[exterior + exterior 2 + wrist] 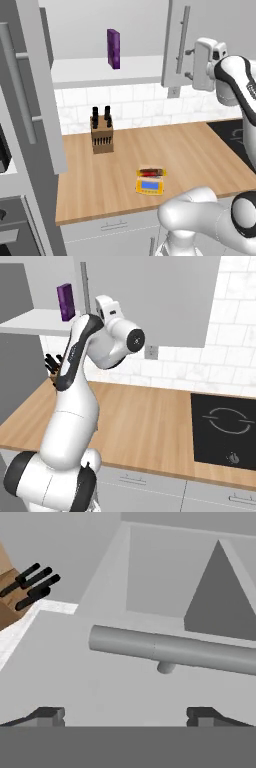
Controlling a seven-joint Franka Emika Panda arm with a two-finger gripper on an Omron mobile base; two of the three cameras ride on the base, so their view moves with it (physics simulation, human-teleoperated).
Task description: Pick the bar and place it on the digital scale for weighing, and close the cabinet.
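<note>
Jaws spread wide and empty, the gripper (125,714) faces the right door handle (175,649) of the cabinet (175,45), both doors open. The bar (151,172) already lies on the digital scale (149,186); closing remains.

Purple box (113,48) shelved; knife block (102,133) seemingly near wall.

The arm reaches high, elbow bent, wrist level at upper-cabinet height. The gripper (125,714) points straight ahead, its jaws spread wide apart, fingertips (50,714) holding nothing between them.
</note>
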